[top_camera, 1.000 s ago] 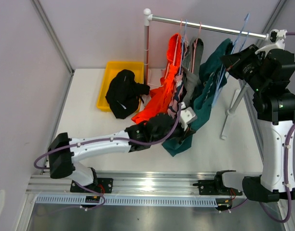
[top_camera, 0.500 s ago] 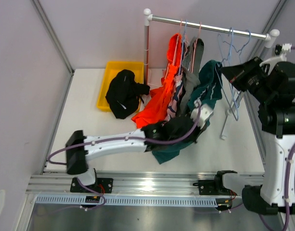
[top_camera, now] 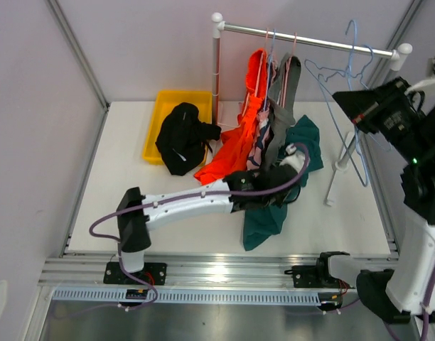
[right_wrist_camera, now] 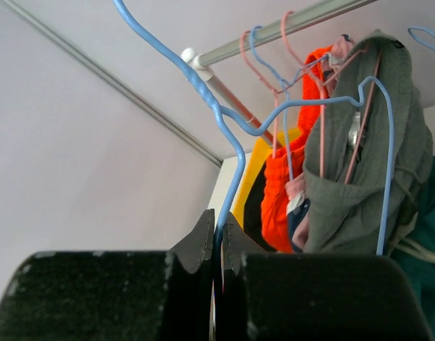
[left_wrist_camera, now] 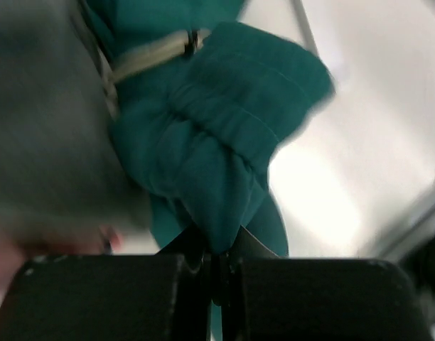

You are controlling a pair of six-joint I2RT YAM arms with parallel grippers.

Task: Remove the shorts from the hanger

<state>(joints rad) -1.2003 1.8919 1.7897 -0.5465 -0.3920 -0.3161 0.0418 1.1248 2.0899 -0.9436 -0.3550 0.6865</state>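
Note:
The dark teal shorts (top_camera: 264, 219) hang off the left gripper (top_camera: 297, 158) and trail onto the table, free of any hanger. In the left wrist view the left gripper (left_wrist_camera: 219, 250) is shut on a fold of the teal shorts (left_wrist_camera: 217, 135), whose pale drawstring (left_wrist_camera: 150, 53) shows above. The right gripper (top_camera: 343, 99) is shut on a bare blue hanger (top_camera: 354, 57), held up beside the rail (top_camera: 303, 39). The hanger wire (right_wrist_camera: 228, 135) runs straight into the right gripper (right_wrist_camera: 219, 229). Orange shorts (top_camera: 235, 153), pink patterned shorts (top_camera: 260, 138) and grey shorts (top_camera: 281, 117) still hang from the rail.
Black shorts (top_camera: 182, 135) lie in the yellow tray (top_camera: 168, 99) at the back left, beside the rack's upright post (top_camera: 217, 71). The rack's slanted right leg and foot (top_camera: 343, 163) stand close to the right arm. A grey wall encloses the back and left.
The left gripper pulled the teal shorts down and off the blue hanger. The right gripper lifted the emptied hanger up and to the right, away from the other shorts.

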